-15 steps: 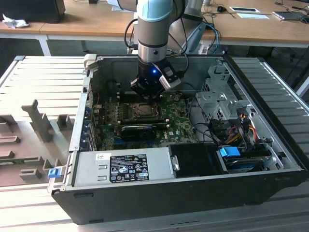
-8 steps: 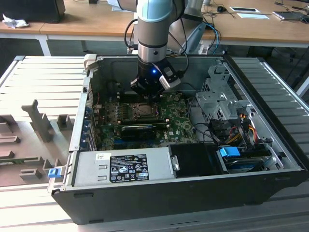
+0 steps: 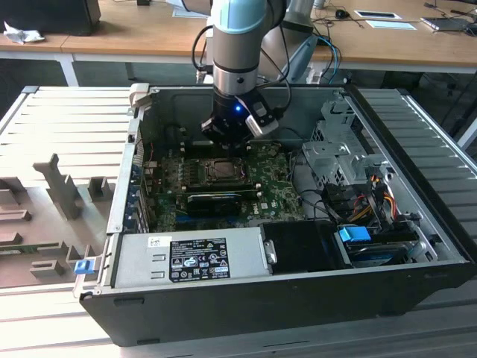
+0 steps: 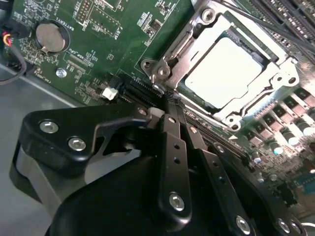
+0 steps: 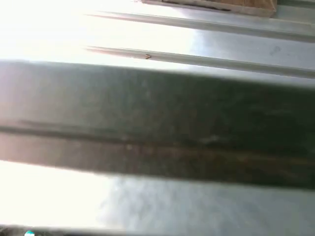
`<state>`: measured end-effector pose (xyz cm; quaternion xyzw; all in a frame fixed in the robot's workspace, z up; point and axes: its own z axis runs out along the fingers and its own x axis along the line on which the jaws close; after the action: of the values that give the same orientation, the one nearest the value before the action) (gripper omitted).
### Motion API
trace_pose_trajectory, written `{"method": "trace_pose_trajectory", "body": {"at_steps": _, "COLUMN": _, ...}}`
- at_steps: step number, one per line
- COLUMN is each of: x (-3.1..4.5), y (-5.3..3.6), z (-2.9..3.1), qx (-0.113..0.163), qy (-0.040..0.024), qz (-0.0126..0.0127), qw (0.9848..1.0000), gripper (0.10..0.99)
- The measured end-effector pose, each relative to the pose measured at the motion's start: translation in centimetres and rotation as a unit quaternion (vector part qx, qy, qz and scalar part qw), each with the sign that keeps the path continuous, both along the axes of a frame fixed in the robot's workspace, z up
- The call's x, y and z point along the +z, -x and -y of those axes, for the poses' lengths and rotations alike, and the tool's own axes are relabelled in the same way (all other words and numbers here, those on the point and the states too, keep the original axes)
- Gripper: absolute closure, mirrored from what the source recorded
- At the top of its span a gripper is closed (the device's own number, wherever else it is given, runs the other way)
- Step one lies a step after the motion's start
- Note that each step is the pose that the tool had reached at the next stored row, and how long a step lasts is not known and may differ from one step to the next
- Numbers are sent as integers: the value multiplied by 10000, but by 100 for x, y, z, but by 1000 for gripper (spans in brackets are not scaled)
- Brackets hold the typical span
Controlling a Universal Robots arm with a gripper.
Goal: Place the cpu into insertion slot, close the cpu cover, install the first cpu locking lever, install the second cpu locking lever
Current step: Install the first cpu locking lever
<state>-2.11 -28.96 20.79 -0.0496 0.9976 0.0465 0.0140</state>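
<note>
The cpu point(image 4: 227, 71) sits in the slot point(image 4: 197, 101), cover point(image 4: 275, 81) down. Gripper point(image 4: 170, 101), jaws pressed together and empty, is at the socket corner: lever stage, needing a precise push.

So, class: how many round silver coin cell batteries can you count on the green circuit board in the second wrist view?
1. The round silver coin cell battery sits on the green circuit board, well apart from the silver-rimmed CPU socket. The black gripper may hide others.
</note>
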Motion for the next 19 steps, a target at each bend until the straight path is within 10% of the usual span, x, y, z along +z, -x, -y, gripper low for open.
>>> {"method": "trace_pose_trajectory", "body": {"at_steps": 19, "x": 54, "y": 0, "z": 94, "qx": 0, "qy": 1, "qz": 0, "qw": 10000, "gripper": 980}}
